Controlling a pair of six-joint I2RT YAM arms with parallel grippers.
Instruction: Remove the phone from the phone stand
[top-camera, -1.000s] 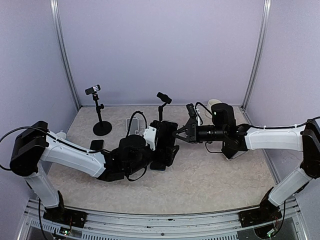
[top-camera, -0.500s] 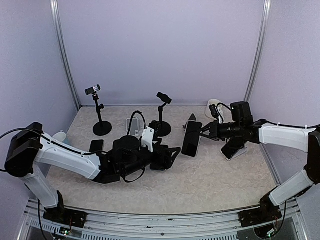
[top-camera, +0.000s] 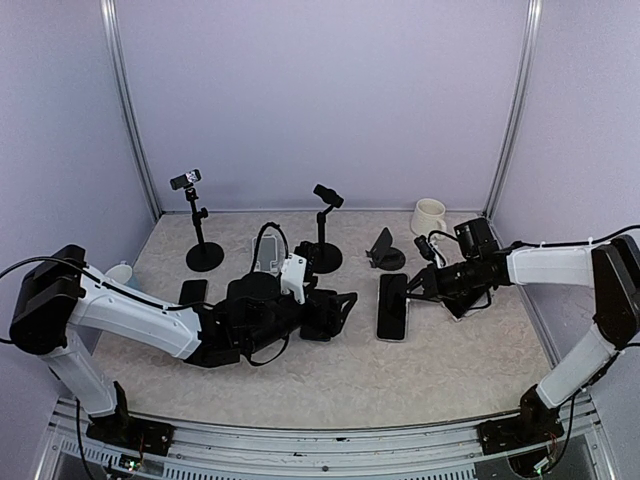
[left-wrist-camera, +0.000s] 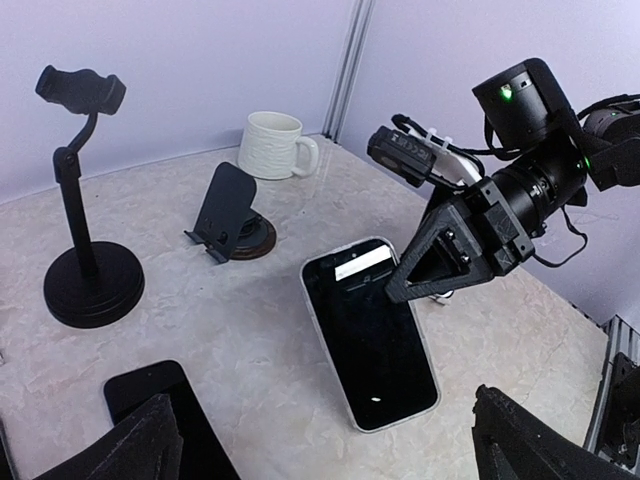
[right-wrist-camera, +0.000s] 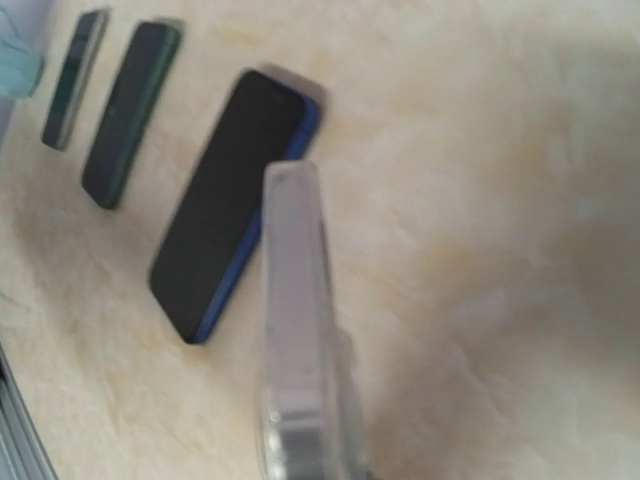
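The phone (top-camera: 392, 306) has come down to the table (top-camera: 450, 365), right jaws clamped on it, left jaws spread

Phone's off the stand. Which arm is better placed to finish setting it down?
Right. The right claw grips the phone by its edge, low over the table; the left claw is open, apart from it.

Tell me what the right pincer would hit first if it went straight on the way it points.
Beyond the clear-cased phone at its tips, the right pincer aims at the blue-edged phone lying flat on the table; that looks first in line, though depth is unclear.
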